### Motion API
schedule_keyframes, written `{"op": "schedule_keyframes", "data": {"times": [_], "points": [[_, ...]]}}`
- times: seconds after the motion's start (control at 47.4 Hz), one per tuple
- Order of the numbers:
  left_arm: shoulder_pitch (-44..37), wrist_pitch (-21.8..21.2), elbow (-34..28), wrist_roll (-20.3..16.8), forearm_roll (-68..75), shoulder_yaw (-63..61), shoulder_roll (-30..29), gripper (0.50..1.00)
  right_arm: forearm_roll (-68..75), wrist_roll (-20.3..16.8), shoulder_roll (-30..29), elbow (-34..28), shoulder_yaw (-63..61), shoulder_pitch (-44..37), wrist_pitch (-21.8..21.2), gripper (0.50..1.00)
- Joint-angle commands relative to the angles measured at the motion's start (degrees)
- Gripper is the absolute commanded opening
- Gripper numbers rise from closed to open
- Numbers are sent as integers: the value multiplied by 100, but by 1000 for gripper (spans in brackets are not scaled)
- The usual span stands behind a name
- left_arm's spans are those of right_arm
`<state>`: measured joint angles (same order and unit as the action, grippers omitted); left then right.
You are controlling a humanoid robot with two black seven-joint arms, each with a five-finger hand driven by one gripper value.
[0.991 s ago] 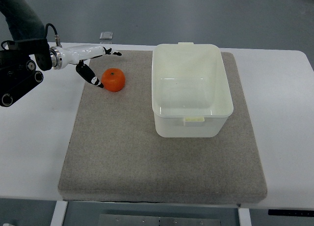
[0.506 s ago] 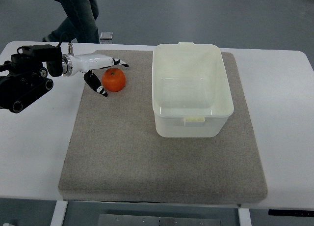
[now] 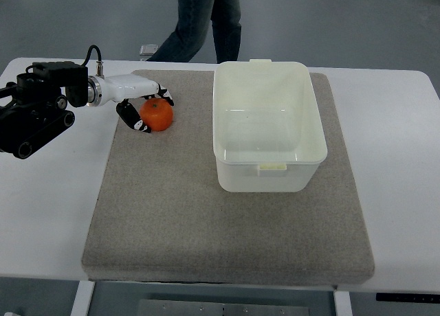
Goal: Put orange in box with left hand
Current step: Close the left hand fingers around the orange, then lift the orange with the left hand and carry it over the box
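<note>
So here's where I'm at with the orange (image 3: 157,115). It's sitting on the grey mat (image 3: 206,213) near the far left corner, well apart from the box (image 3: 269,127), and my left hand (image 3: 139,104) is wrapped around it from the left side. The upper fingers (image 3: 163,95) curl over the far edge of the fruit and the thumb hooks in along the near-left side, so I'd call that a closing grip on the orange, though it doesn't look lifted; as far as I can tell it rests on the mat.

Progress-wise: reach done, grasp pretty much on. Everything else is left. I've got to lift it, carry it right across the mat, get over the box rim and let go inside. The box is a pale, open plastic tub with nothing in it, standing on the right half of the mat, so the drop itself should be easy. My guess is the tricky bit is keeping a round fruit from rolling out of the fingers on the way up.

My right arm isn't in the shot at all. A person's legs (image 3: 206,20) are walking past behind the table (image 3: 48,206).

Labels or writing? None that I can read. The box is plain, the mat is plain, and nothing on my arm is legible from here.
</note>
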<state>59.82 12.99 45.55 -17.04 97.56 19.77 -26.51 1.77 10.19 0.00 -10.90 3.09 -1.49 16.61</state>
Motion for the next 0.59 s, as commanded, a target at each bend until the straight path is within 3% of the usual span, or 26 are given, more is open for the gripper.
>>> {"op": "schedule_keyframes", "data": {"times": [0.0, 0.569], "points": [[3, 10, -3, 8, 0, 0, -3, 500, 8, 0, 0, 0, -1, 0, 0, 926], [899, 28, 208, -1, -395, 281, -328, 500, -1, 0, 0, 0, -1, 0, 0, 926]]}}
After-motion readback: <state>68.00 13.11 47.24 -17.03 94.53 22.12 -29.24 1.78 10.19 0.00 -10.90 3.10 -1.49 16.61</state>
